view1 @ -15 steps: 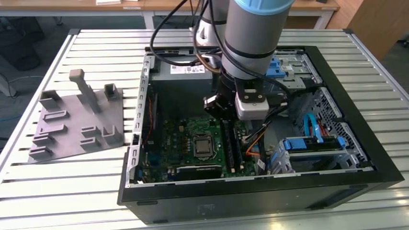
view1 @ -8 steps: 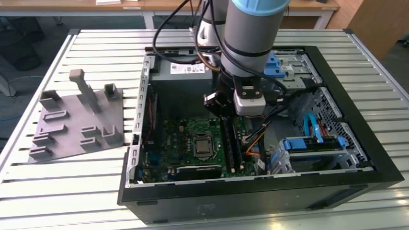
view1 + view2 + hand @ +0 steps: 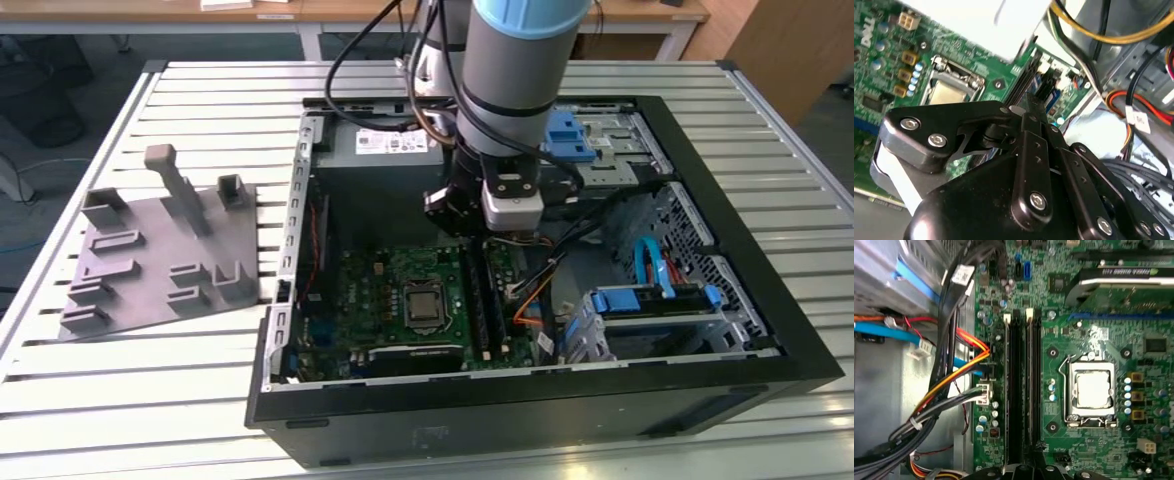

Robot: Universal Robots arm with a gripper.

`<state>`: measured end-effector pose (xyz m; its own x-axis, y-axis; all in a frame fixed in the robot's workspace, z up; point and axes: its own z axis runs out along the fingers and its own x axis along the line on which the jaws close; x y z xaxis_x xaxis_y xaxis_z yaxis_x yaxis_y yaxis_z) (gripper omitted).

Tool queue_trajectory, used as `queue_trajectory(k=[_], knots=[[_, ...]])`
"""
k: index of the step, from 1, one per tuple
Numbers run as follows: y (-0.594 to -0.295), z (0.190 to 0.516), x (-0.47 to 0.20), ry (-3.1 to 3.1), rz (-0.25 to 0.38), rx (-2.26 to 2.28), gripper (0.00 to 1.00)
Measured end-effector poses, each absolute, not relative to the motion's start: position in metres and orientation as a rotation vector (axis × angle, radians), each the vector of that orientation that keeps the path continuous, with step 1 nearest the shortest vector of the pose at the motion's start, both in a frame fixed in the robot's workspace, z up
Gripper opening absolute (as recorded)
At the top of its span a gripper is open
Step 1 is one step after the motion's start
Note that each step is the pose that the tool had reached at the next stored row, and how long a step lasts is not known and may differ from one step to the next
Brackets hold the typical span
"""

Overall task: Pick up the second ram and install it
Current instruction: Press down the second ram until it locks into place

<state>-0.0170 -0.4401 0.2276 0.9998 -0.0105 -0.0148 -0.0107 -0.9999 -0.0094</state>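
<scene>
Low over the green board (image 3: 1094, 315), the gripper (image 3: 1030, 107) hangs above two long black slots (image 3: 1023, 390). Its fingers look pressed together, and they do not hold the second ram, but I cannot tell where that stick is. Beside the slots sits the shiny square chip holder (image 3: 1093, 390). Farther off, colored wires (image 3: 949, 385) bunch together. Outside the open computer case (image 3: 400, 420), a gray tray (image 3: 160, 270) rests on the table (image 3: 134, 400).

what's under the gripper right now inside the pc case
The gripper hangs over the green motherboard, above the long black memory slots beside the processor socket. The slot ends nearest the gripper are covered by its black body.
</scene>
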Motion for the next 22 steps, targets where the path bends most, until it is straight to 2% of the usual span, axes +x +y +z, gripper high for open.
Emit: queue_trajectory(k=[16, 22], knots=[[-0.439, 0.218, -0.016, 0.015, 0.024, -3.124, 0.10], [-0.440, 0.231, -0.016, 0.015, 0.024, -3.121, 0.10]])
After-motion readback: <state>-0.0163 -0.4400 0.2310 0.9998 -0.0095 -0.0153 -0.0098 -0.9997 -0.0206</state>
